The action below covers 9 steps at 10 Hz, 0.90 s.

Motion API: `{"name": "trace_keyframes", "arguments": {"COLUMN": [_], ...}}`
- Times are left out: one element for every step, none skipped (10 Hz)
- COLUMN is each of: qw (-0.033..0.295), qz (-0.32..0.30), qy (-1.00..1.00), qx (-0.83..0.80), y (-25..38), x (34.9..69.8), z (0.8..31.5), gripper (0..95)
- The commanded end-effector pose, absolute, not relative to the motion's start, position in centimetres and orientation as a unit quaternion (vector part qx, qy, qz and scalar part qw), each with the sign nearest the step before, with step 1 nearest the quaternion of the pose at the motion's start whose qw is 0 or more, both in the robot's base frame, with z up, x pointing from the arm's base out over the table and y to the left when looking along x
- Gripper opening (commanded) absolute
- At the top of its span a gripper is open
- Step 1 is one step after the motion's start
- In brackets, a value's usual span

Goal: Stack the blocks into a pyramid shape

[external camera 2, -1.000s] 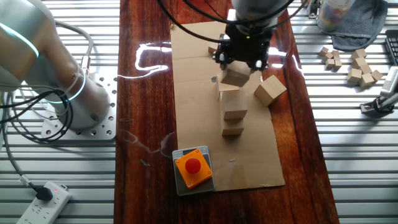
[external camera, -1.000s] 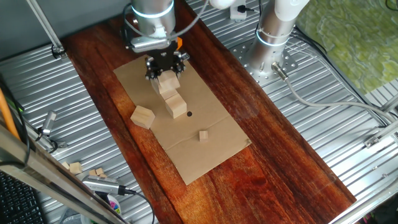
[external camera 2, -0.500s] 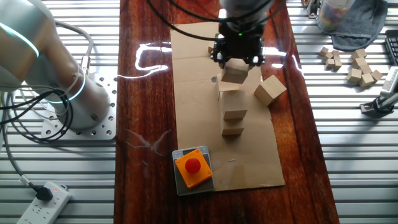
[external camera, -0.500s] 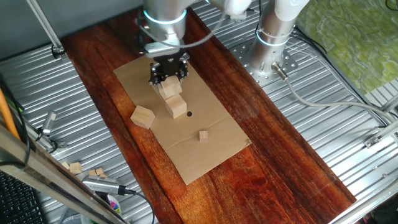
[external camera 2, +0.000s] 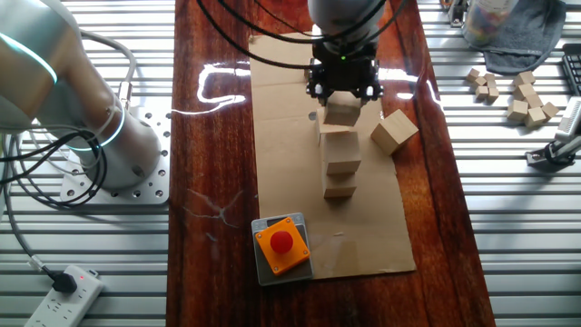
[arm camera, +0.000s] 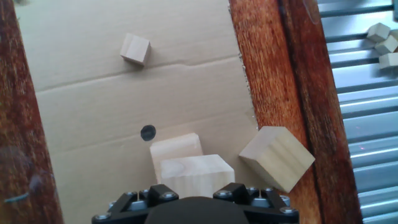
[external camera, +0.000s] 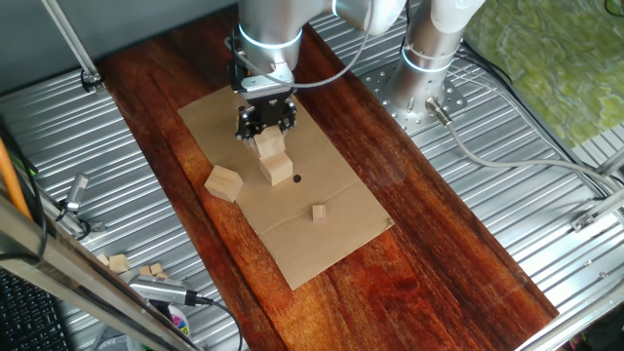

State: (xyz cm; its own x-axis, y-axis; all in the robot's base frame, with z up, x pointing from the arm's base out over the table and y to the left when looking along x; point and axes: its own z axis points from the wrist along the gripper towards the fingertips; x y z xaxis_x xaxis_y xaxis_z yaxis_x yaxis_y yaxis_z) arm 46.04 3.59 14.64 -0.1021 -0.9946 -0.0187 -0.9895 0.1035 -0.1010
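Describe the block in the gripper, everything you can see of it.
The held block is pale, unpainted wood, roughly cubic with plain faces. The gripper grips its top, and it hangs slightly tilted above the end of a row of blocks on the cardboard. Whether it touches the block beneath is unclear.

Pale wood on brown card over dark red boards

The blocks (external camera 2: 343, 111) under the black gripper (external camera 2: 343, 89) are pale, unpainted wood. The cardboard sheet (external camera 2: 290, 118) is plain tan with one black dot (arm camera: 148, 132). The tabletop (external camera 2: 213, 136) shows glossy reddish-brown grain. The button box (external camera 2: 282, 245) is orange, its button red.
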Motion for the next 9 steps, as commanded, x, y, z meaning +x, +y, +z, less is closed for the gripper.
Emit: {"name": "trace_keyframes", "arguments": {"qw": [0.043, 0.043, 0.042, 0.042, 0.042, 0.044, 0.044, 0.045, 0.045], "qz": [-0.032, -0.032, -0.033, -0.035, -0.036, -0.037, -0.038, -0.038, -0.038], "qy": [0.741, 0.740, 0.739, 0.738, 0.737, 0.736, 0.734, 0.734, 0.734], "qx": [-0.670, -0.670, -0.671, -0.673, -0.673, -0.675, -0.676, -0.676, -0.677], "y": [3.4, 3.4, 3.4, 3.5, 3.6, 3.6, 3.6, 3.5, 3.5], "x": [46.6, 46.7, 46.7, 46.6, 46.6, 46.7, 46.7, 46.7, 46.7], "z": [14.2, 14.0, 13.9, 13.8, 13.6, 13.3, 13.1, 12.8, 12.6], "gripper": [0.0, 0.0, 0.0, 0.0, 0.0, 0.0, 0.0, 0.0, 0.0]}}
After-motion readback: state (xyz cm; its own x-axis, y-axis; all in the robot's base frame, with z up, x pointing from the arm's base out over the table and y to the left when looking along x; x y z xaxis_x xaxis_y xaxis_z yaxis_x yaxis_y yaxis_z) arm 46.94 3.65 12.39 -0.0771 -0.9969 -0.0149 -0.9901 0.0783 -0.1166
